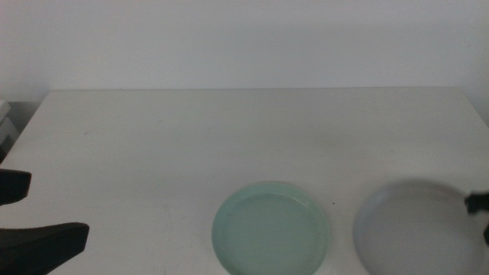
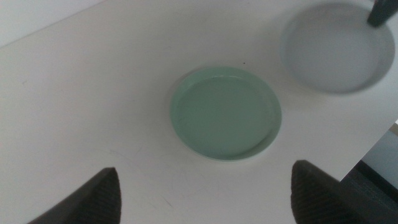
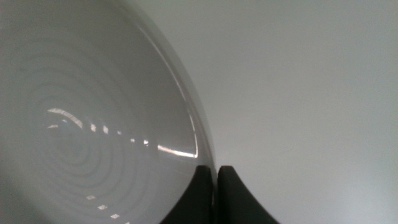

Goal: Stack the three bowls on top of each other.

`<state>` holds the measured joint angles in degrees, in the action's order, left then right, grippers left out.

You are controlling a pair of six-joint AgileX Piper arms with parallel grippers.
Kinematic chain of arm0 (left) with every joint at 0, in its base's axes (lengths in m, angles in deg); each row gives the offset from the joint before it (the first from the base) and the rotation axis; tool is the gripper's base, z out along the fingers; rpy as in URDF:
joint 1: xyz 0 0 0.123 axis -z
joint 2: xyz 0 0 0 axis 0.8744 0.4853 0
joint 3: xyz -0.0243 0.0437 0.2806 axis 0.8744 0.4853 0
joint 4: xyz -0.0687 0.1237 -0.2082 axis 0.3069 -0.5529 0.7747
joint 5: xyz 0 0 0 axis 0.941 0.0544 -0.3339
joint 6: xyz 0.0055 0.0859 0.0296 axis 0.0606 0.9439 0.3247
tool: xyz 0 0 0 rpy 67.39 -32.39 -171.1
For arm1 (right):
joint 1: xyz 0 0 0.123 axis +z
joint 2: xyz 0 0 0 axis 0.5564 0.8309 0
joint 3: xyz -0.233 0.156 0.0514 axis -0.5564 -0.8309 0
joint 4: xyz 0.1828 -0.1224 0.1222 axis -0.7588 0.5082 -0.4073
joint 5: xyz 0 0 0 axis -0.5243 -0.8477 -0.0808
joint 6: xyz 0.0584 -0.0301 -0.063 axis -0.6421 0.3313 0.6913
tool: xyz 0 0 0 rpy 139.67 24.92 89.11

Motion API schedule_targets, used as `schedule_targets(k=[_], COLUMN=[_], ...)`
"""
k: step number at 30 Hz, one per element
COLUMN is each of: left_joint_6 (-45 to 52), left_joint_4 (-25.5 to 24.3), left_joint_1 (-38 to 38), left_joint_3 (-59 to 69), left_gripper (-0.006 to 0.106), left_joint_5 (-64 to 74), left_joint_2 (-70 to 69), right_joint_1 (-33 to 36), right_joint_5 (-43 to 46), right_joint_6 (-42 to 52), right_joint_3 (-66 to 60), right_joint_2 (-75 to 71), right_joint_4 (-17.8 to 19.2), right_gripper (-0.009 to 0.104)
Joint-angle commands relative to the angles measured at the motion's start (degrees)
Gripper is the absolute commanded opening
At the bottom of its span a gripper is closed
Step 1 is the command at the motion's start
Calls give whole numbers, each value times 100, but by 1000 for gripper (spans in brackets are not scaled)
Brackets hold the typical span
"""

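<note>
Mint green bowl (image 1: pixel 271 228) sits empty near the desk's (image 1: pixel 153 153) front edge, grey bowl (image 1: pixel 412 229) beside it toward the right corner, also empty. Right gripper (image 3: pixel 216 186) pinches the grey bowl's rim. Left gripper (image 2: pixel 205 193) hovers, jaws wide apart.

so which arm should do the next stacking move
Right. The right claw is shut on the rim of the grey bowl, which sits just beside the mint green bowl, so it could probably carry it over. The left claw hangs open off to the left of the green bowl, holding nothing.
</note>
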<state>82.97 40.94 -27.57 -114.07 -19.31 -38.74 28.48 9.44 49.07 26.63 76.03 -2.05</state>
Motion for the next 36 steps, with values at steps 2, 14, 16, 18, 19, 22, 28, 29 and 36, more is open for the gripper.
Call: schedule_targets(k=[2, 14, 16, 18, 19, 22, 28, 29, 36], left_joint_6=[-7, -7, -7, -7, -7, -7, -7, -7, -7], left_joint_4=[87, 74, 74, 74, 74, 74, 69, 69, 69], left_joint_1=[29, 29, 29, 29, 29, 29, 29, 29, 29], left_joint_3=[-198, -198, -198, -198, -198, -198, -198, -198, -198], left_gripper=[105, 105, 105, 105, 105, 105, 105, 105, 105], left_joint_5=[-370, -369, -369, -363, -363, -363, -364, -357, -358], left_joint_2=[28, 28, 28, 28, 28, 28, 28, 28, 28], right_joint_1=[274, 2333, 2562, 2759, 2838, 3010, 3246, 3268, 3311], right_joint_5=[-424, -451, -451, -445, -430, -243, 135, 135, 103], right_joint_6=[-395, -1214, -1261, -1292, -1309, -1385, -1197, -1143, -1081], right_joint_3=[664, 2496, 2751, 2942, 3020, 3126, 3126, 3126, 3126], right_joint_2=[-303, 903, 1244, 1538, 1691, 2042, 2512, 2563, 2689], right_joint_4=[-4, 23, 23, 23, 18, -6, -193, -209, -262], right_gripper=[-1, 0, 0, 0, 0, 0, 0, 0, 2])
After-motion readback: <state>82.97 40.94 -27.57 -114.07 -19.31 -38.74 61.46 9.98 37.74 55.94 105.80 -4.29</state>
